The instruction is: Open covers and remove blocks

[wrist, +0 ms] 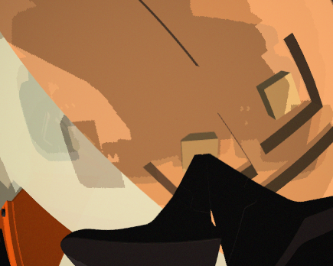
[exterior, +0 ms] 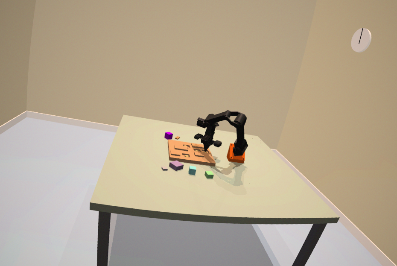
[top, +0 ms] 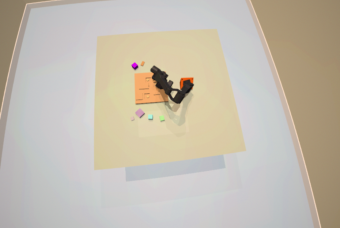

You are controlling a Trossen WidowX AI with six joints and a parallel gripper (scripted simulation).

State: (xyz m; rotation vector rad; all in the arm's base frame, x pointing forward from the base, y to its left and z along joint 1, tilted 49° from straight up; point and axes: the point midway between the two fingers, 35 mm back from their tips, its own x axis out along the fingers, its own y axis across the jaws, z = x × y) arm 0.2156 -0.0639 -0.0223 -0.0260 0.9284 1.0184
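Note:
The orange puzzle board (top: 140,92) (exterior: 192,159) lies flat in the middle of the table. It shows dark track slots and small tan cover knobs (top: 148,80) (top: 147,96). My gripper (exterior: 205,149) (wrist: 201,162) is shut and empty. It points straight down with its tips just over the board's right part, right next to one tan knob (wrist: 198,145). A second knob (wrist: 279,93) lies further along. In the top view the arm hides the fingertips. I cannot tell which wells hold blocks.
A magenta cube (top: 134,65) (exterior: 168,135) and a small orange piece (top: 142,63) (exterior: 177,137) lie behind the board. A mauve block (top: 139,112) (exterior: 176,165), a small pink piece (top: 132,118), a cyan cube (top: 150,116) (exterior: 192,170) and a green cube (top: 162,118) (exterior: 208,174) lie in front. The orange robot base (top: 186,80) (exterior: 235,156) stands to the right.

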